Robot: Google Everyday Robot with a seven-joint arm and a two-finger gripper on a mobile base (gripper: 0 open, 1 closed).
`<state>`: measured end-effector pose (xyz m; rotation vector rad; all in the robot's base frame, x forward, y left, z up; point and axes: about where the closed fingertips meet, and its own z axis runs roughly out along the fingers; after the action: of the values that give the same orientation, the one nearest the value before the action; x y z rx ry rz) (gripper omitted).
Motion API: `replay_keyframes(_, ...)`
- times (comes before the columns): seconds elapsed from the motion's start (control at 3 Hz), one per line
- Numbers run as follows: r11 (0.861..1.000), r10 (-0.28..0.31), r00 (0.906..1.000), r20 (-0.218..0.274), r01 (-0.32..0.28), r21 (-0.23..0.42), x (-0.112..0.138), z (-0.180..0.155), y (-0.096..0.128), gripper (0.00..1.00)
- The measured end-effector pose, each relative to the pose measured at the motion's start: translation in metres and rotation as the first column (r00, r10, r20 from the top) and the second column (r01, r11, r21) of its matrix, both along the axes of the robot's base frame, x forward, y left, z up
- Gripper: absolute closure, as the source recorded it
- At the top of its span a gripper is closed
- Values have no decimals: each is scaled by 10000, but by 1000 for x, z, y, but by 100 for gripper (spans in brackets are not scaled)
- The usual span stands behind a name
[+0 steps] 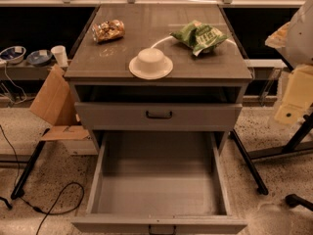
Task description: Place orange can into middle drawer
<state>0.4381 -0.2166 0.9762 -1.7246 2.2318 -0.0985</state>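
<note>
The orange can (108, 31) lies on its side at the back left of the cabinet top (122, 67), mottled orange-gold and shiny. The middle drawer (159, 180) is pulled wide open below, a deep grey box with tall side walls, a bare floor and a dark handle (161, 229) on its front. My gripper (293, 102) hangs at the right edge of the view, beside the cabinet and far from the can, a pale yellowish shape under the white arm (301, 33). It holds nothing that I can see.
A white bowl (150, 62) sits upside down at the front middle of the top. A green snack bag (198, 35) lies at the back right. A shallower drawer front with a black curved handle (159, 115) is above the open drawer. Cardboard (54, 102) and cables are on the left; black stand legs (249, 165) are on the right.
</note>
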Motion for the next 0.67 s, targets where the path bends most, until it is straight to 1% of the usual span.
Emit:
replay_keyframes(0.33, 10000, 0, 10000, 0, 0, 0, 0, 0, 0, 0)
replay_keyframes(0.67, 9986, 117, 9995, 280, -131, 514, 7, 4, 12, 0)
